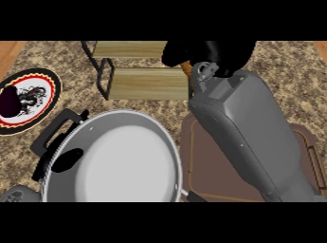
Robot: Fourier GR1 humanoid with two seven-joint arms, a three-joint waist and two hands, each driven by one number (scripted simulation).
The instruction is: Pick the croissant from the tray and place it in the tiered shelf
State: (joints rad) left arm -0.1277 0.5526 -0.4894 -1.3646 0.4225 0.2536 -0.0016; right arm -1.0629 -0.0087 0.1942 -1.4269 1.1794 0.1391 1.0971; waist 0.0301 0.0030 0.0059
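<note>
Right hand (209,56) is at top centre of the frame, right over the right end of the tiered shelf (146,83). Fingers are curled in around something; a thin orange-brown sliver at the hand's lower left edge reads as the croissant (186,68), mostly hidden by the hand, so it sits in that closed hand at the shelf's right edge, over the gap between the two wooden boards. Can't tell if it touches a board. Right forearm (253,137) is grey and runs from the lower right diagonally up to the hand, crossing above the brown tray (211,171), which lies at lower right with a handle on its right side. No croissant visible on the bare part of the tray. Left hand (19,195) only shows as a grey-black bit at the lower left edge; can't tell its finger state. Shelf has two light wooden boards on a black wire frame, upper one at top centre, lower one just below it. Big grey pan (117,161) with black handle fills lower centre-left, just beside the tray. Round plate (22,100) with a red, black and yellow rim and a black-white motif is at left on the speckled worktop (299,90). No readable text or labels anywhere.
</note>
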